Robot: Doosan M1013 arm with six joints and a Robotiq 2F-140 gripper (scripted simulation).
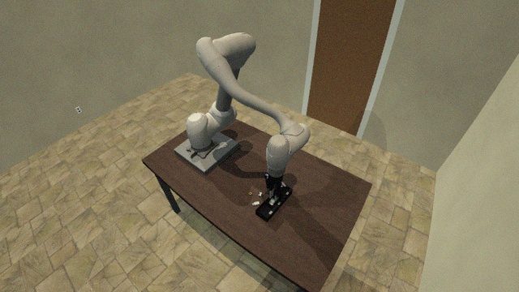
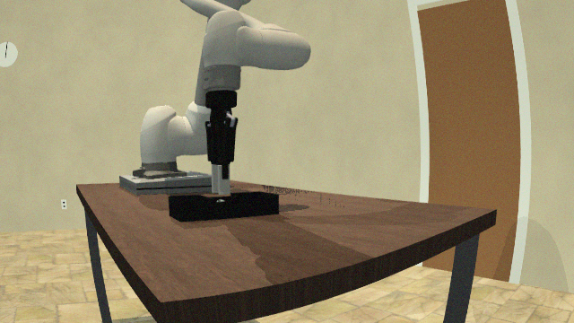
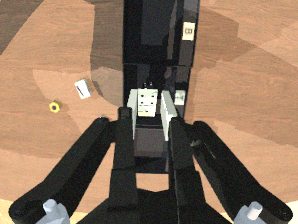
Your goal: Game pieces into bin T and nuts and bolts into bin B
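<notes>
A white block with dark dots [image 3: 147,107], a domino by its look, is in the middle compartment of a long black tray [image 1: 263,213] [image 2: 224,211] [image 3: 194,47]. The gripper [image 1: 274,198] [image 2: 221,194] [image 3: 149,100] points down into that compartment, open a little way, its pale fingers on either side of the block. In the wrist view a gap shows beside the block at each finger, so the gripper has hold of nothing. A small pale label [image 3: 180,97] sits on the rim side of this compartment, too blurred to read surely; the next compartment carries a label marked B [image 3: 188,31]. Off the label-free long side of the tray, on the brown table [image 1: 324,182] [image 2: 314,251] [image 3: 40,55], lie a small white piece with a dark mark [image 1: 260,194] [image 3: 82,89] and, farther out, a yellow nut [image 1: 250,193] [image 3: 54,106]. Another white piece [image 1: 255,203] lies near the tray in the top view, its kind too small to tell. The pale arm [image 1: 243,95] [image 2: 224,40] arches over the table from a grey base plate [image 1: 206,167] [image 2: 130,185], well apart from the tray.
</notes>
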